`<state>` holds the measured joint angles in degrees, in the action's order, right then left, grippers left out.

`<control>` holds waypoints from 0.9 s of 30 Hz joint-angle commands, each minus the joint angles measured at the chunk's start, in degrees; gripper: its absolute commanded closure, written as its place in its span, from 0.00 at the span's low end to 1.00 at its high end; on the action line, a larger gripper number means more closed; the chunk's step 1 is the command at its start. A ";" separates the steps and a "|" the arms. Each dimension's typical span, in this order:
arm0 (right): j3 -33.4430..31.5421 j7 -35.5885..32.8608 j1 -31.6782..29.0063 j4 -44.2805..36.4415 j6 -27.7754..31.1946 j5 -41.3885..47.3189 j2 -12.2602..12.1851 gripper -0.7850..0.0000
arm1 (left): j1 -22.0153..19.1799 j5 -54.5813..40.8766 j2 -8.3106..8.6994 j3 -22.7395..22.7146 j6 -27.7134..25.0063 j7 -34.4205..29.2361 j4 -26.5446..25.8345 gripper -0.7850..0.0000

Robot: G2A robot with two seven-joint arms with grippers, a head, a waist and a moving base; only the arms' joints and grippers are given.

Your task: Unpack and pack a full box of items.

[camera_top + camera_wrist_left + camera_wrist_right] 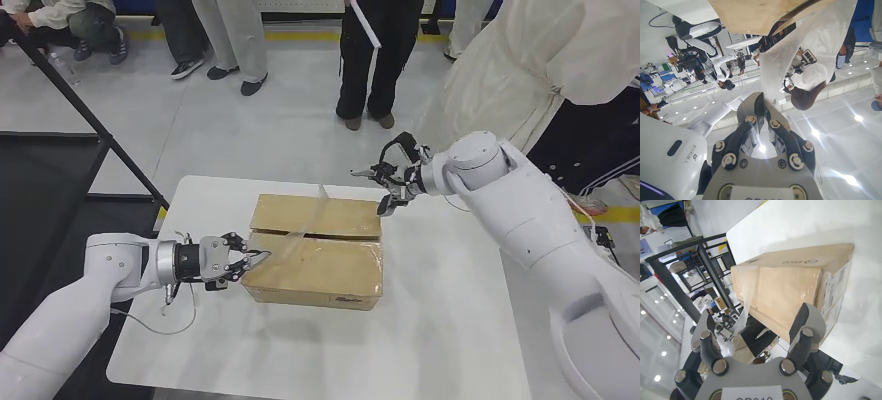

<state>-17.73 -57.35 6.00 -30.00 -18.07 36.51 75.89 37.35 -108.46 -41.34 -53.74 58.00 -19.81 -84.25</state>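
Box (315,250) sits mid-table (450,330), flaps closed. L gripper (256,259) is at the box's left end, fingers pressed together on a strip of tape (292,238). The strip runs from the pinch across the lid seam to the box's far edge, part-peeled. R gripper (376,190) hangs w/ fingers spread near the box's far right corner, holding nothing, not touching the cardboard.

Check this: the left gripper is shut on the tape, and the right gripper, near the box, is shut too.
Wrong on the right gripper: it is open, as the right wrist view shows. The left gripper is shut on the tape, and the right is near the box.
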 commanded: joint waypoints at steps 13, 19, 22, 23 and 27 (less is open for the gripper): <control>1.60 5.79 0.26 -4.81 -6.95 -6.27 1.33 0.00 | 0.01 0.44 0.20 -0.36 0.00 -1.17 -0.08 1.00; 2.41 10.46 0.75 -9.84 -8.28 -11.93 2.84 0.00 | -0.46 0.52 0.01 -0.07 0.00 -1.52 -0.08 1.00; 3.56 10.10 1.63 -9.98 -9.37 -15.06 4.13 0.00 | -0.60 0.68 -0.05 0.07 0.00 -1.69 -0.05 1.00; 4.10 9.72 1.97 -9.61 -10.13 -16.23 4.92 0.00 | -0.64 0.77 -0.07 0.14 0.00 -1.83 0.04 1.00; 5.90 8.06 2.99 -7.58 -11.73 -19.69 7.74 0.00 | -0.76 1.01 -0.12 0.42 0.00 -2.10 0.26 1.00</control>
<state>-12.26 -48.70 8.79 -38.26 -29.46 17.59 82.81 36.64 -107.50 -41.44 -53.38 58.00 -21.84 -84.05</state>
